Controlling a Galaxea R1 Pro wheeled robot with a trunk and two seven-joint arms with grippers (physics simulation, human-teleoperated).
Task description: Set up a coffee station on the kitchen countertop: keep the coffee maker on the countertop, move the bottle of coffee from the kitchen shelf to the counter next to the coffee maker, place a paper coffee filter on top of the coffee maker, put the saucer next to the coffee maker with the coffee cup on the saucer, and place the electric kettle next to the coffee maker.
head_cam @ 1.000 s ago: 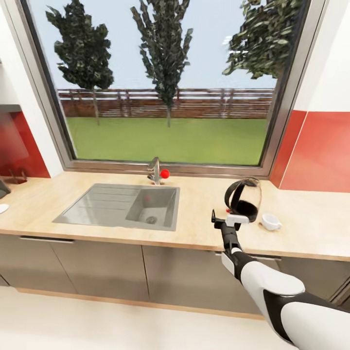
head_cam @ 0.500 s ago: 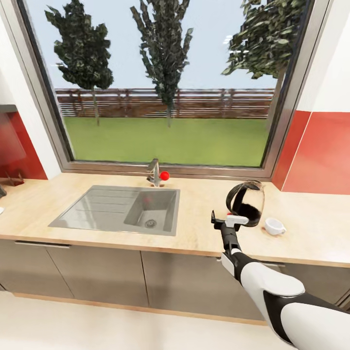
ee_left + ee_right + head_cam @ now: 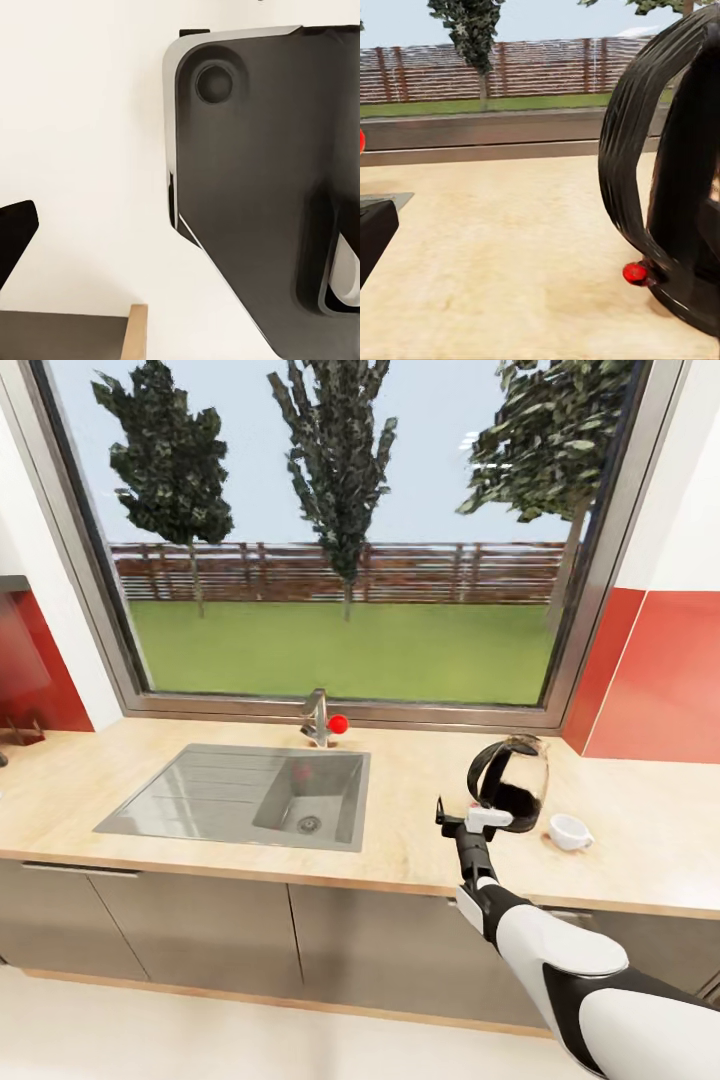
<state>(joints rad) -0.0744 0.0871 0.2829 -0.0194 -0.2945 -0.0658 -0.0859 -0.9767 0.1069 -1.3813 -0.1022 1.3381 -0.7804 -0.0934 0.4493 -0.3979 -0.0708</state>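
At the lower right of the head view the right arm reaches up from the frame's corner, its pincer [image 3: 462, 820] hanging just short of the kettle [image 3: 507, 783], level with the handle side, likely lined up for a grasp on the handle. One dark finger [image 3: 440, 807] juts left of the white wrist block; the other is hidden against the kettle, so I cannot tell how far the pincer is open, and it seems to hold nothing. In the right wrist view the kettle [image 3: 675, 180] looms close: a broad black looped handle, a dark smoky body and a small red switch [image 3: 634, 273] at its black base. It stands upright on the beige tabletop [image 3: 420, 850], right of centre. Just beside it, further right, sits the white cup [image 3: 569, 831]. The steel sink [image 3: 210, 785] lies left of centre with a tap [image 3: 318, 713] behind it, under the window [image 3: 340, 530].

The left wrist view gives no clear sight of that pincer's fingers, so I cannot tell its state.
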